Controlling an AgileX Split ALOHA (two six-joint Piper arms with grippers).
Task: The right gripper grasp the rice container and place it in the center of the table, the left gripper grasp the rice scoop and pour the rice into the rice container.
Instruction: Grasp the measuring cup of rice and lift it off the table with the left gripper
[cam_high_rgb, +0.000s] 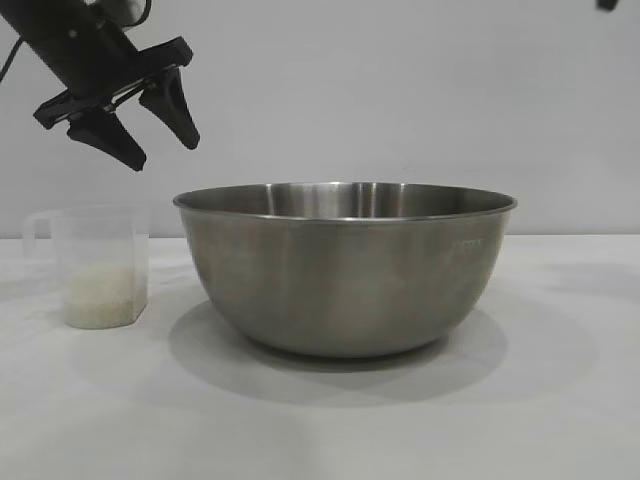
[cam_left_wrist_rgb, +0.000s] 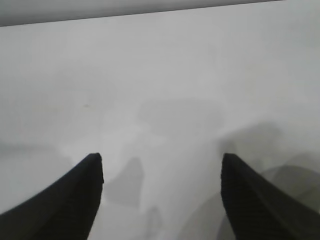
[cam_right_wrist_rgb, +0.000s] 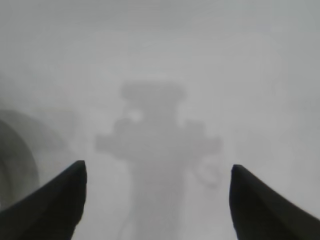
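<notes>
A faint stamped mark on the bowl's (cam_high_rgb: 345, 268) side is too small to read; the bowl is brushed steel, round, thin-rimmed, standing upright mid-table (cam_high_rgb: 560, 420); just beside it, apart, stands the scoop (cam_high_rgb: 97, 266), clear plastic with a loop handle, rice (cam_high_rgb: 100, 295) filling its lower part; the left gripper (cam_high_rgb: 160, 140) hangs above the scoop, fingers spread and empty; the right gripper (cam_right_wrist_rgb: 157, 200) is over bare table, fingers apart, holding nothing.

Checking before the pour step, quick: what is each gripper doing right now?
Left gripper: open, empty, in the air above the rice scoop.
Right gripper: open, empty, over the bare table.
</notes>
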